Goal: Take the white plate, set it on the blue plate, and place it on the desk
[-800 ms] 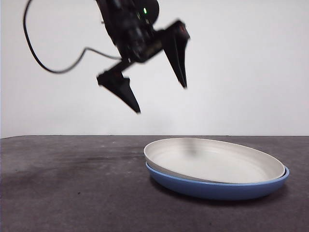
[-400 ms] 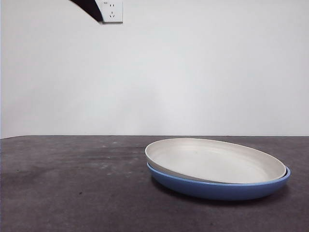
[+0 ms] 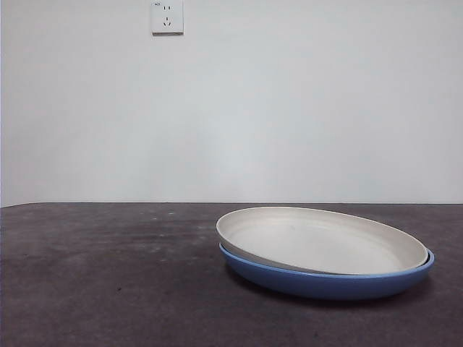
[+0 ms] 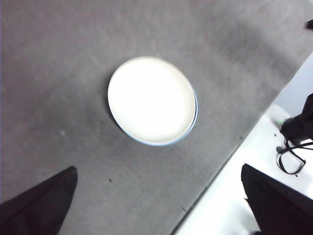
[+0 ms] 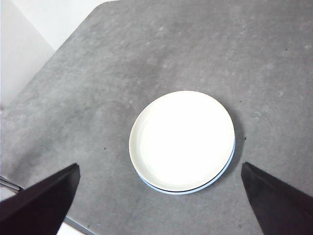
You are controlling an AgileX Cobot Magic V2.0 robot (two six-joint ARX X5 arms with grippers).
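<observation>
The white plate (image 3: 322, 239) lies nested in the blue plate (image 3: 325, 280) on the desk (image 3: 108, 289), right of centre in the front view. It sits slightly off-centre, so the blue rim shows along one side. Both wrist views look down on the stack from high above: the white plate (image 4: 151, 100) with a thin blue plate rim (image 4: 194, 115), and the white plate (image 5: 181, 139) with a blue plate crescent (image 5: 215, 182). My left gripper (image 4: 156, 200) and my right gripper (image 5: 159, 196) are both open, empty and far above the plates. Neither shows in the front view.
A wall socket (image 3: 167, 16) is on the white wall behind the desk. The desk's edge (image 4: 230, 156) runs near the plates in the left wrist view, with a white floor and a black cable (image 4: 291, 159) beyond it.
One second ago an open gripper hung above the desk left of the plates. It rose out of the front view, leaving only a tip half a second ago, and is now gone. The plates have not moved.
</observation>
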